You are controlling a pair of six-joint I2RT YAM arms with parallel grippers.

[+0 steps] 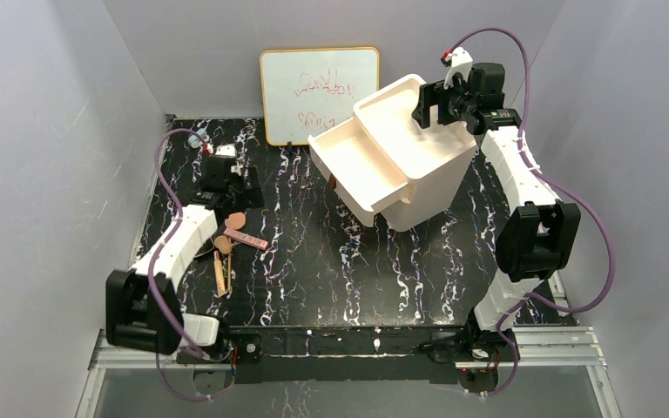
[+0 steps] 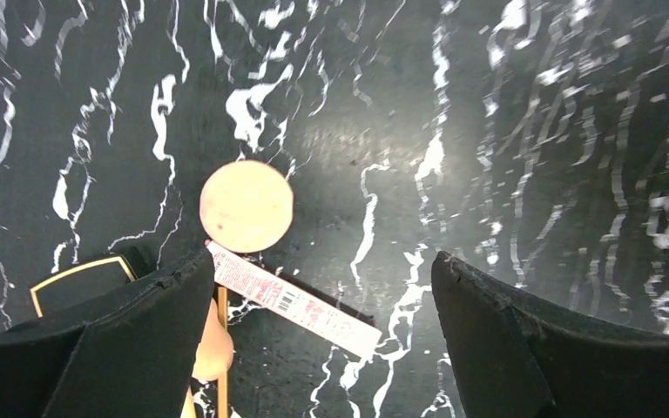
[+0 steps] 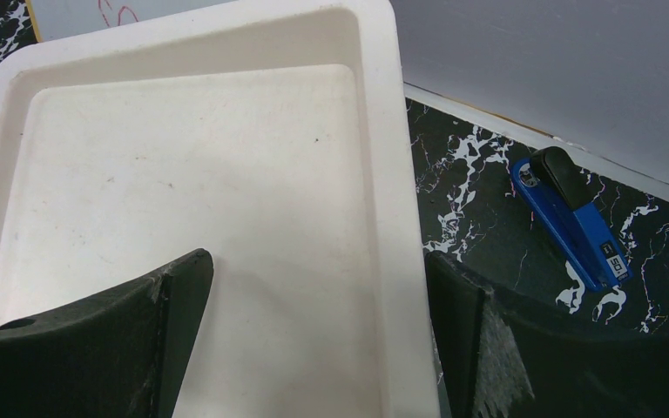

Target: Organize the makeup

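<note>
From above, the makeup sits in a loose cluster near the left edge of the table (image 1: 331, 261): a round peach puff (image 1: 236, 220), a pink palette (image 1: 247, 239) just below it, and wooden brushes (image 1: 220, 270) nearer the front edge. The left gripper (image 1: 231, 193) hangs just behind the puff. The right gripper (image 1: 435, 104) is well apart, over the white drawer box (image 1: 401, 174) at the back right, so the left arm is clearly the nearer one. In the left wrist view the jaws stand wide and hold nothing. The puff (image 2: 246, 206) lies just ahead of them, toward the left finger. The palette (image 2: 292, 300) runs slantwise across the gap (its long axis is neither along nor square to the jaws), and a dark compact (image 2: 83, 280) peeks out beside the left finger. A pick there would probably need a wrist turn first. In the right wrist view the jaws also stand wide and empty above the box's top tray (image 3: 192, 174), with a blue stapler (image 3: 575, 222) on the table beyond.
</note>
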